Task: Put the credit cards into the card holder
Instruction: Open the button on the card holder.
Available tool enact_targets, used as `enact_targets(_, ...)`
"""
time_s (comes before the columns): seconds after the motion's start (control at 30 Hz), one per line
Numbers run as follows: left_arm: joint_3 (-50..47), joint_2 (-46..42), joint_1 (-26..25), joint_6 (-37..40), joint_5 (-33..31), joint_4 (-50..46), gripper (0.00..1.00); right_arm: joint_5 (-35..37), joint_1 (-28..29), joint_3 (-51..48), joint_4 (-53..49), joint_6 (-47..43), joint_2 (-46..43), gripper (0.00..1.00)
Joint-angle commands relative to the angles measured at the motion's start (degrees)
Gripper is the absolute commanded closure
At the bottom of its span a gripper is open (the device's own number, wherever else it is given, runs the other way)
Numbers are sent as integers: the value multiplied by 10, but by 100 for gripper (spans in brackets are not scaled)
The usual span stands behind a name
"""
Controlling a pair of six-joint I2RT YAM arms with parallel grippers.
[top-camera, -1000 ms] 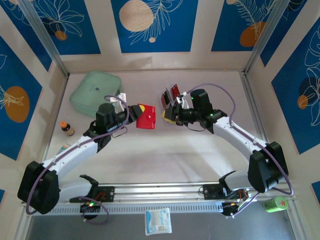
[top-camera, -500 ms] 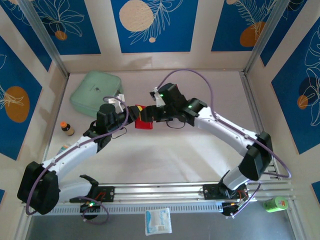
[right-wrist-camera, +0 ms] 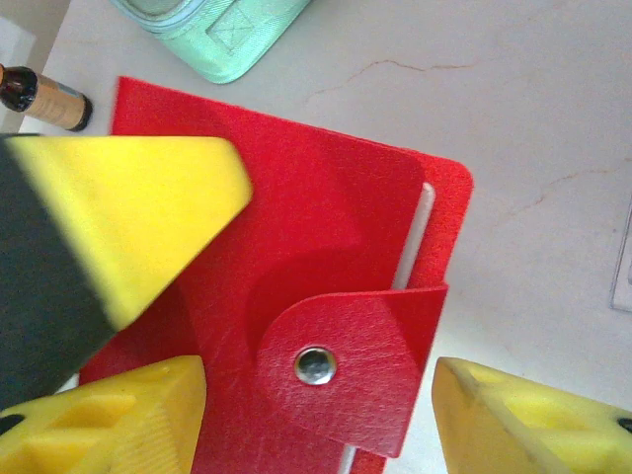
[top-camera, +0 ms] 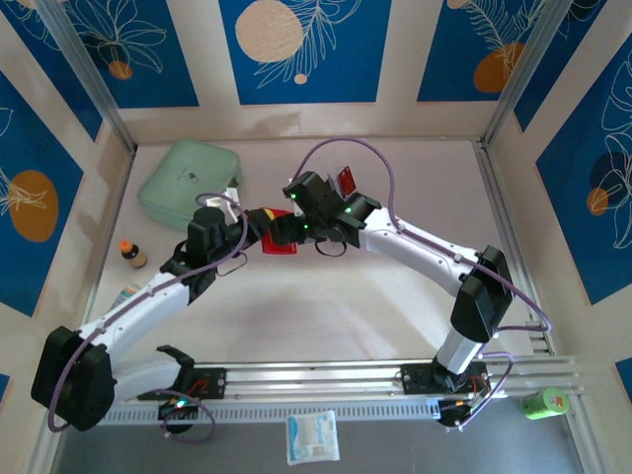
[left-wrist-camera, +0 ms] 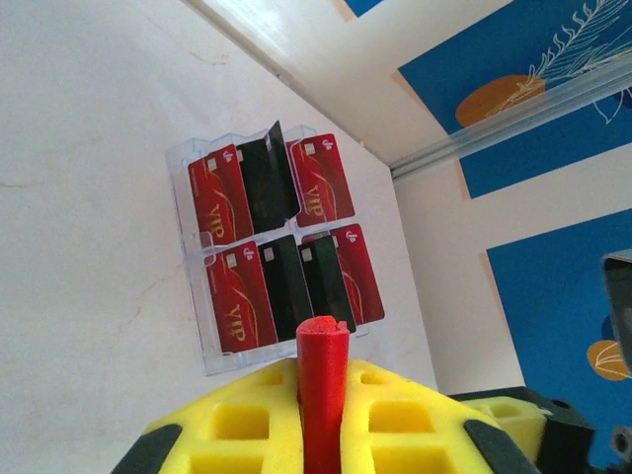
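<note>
The card holder (right-wrist-camera: 326, 227), a red wallet, is held above the table with its snap flap (right-wrist-camera: 346, 370) facing my right wrist camera. My left gripper (left-wrist-camera: 323, 395) is shut on the wallet's edge (left-wrist-camera: 323, 365); one of its yellow fingers (right-wrist-camera: 128, 197) shows at the upper left of the right wrist view. My right gripper (right-wrist-camera: 326, 415) is open, its fingertips standing either side of the flap. From above, both grippers (top-camera: 259, 219) (top-camera: 281, 233) meet at the wallet (top-camera: 283, 249). Several red and black credit cards (left-wrist-camera: 237, 296) stand in a clear rack (left-wrist-camera: 193, 247) beyond.
A mint-green case (top-camera: 188, 178) lies at the back left, with a small brown bottle (top-camera: 131, 254) near the left wall. Part of the rack of cards (top-camera: 345, 181) shows behind the right arm. A white packet (top-camera: 312, 436) and a green bottle (top-camera: 546, 402) lie past the front rail.
My right arm has swung left from the card rack to the wallet, and its jaws have opened wider. The left arm has kept hold of the wallet, nearly still.
</note>
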Motion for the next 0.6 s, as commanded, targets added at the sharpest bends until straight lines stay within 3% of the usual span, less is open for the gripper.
enact_targets(0.0, 1, -19, -2, -12, 9, 32, 100, 17, -3, -19, -2, 2, 9, 39)
enact_targets(0.2, 2, -13, -2, -17, 15, 40, 100, 29, -6, -36, 6, 4, 12, 49)
enact_targets(0.47, 3, -16, -2, -19, 18, 39, 100, 71, -6, -45, 3, 9, 22, 78)
enact_targets(0.57, 4, -18, -2, -20, 18, 38, 100, 68, -7, -49, 5, 9, 22, 94)
